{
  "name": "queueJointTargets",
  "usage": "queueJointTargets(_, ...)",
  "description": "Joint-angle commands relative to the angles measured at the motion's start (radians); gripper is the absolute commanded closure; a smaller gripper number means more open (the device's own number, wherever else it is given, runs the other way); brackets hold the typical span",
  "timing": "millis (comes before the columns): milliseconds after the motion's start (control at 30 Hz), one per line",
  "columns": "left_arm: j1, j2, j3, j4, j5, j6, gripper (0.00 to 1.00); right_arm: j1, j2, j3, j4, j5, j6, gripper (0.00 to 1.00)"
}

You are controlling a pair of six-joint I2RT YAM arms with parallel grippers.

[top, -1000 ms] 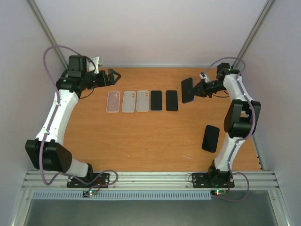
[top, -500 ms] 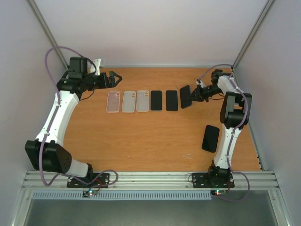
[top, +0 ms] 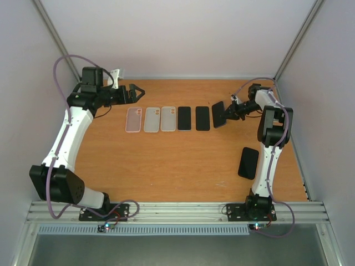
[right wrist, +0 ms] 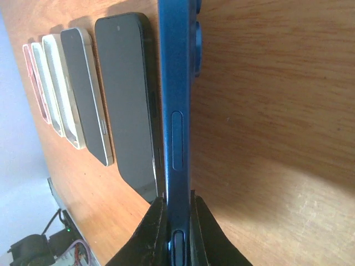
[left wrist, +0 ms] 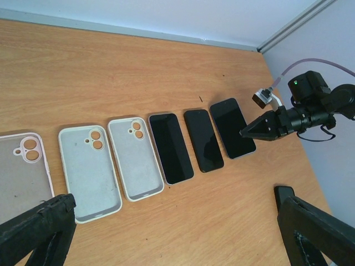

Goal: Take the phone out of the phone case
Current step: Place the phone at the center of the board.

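While pinched at one end by the clenched right tool (top: pixel 226 114), hangs low over the surface (top: pixel 166 160) at upper right, just beside the black phones (top: pixel 203 118): phone (right wrist: pixel 175 111). Upper left, released wide: left tool (top: pixel 136 92).

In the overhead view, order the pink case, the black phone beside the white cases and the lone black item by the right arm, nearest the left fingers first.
1. Pink case, row's left end, by the left fingers.
2. Black phone, mid-row.
3. Lone black item, far right.
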Motion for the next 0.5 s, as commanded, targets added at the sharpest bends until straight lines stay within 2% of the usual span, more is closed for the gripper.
queueJointTargets(0, 0.002, 0.010, 0.019, 0.035, 0.020, 0.015, 0.01, -0.011, 0.019, 0.045, -0.010, -0.043, -0.020, 0.96)
queueJointTargets(267, 0.002, 0.023, 0.023, 0.036, 0.022, 0.010, 0.01, -0.018, 0.033, 0.049, -0.023, -0.034, -0.027, 0.90)
queueJointTargets(467, 0.002, 0.027, 0.023, 0.039, 0.023, 0.008, 0.01, -0.020, 0.028, 0.046, -0.056, -0.067, -0.049, 0.96)
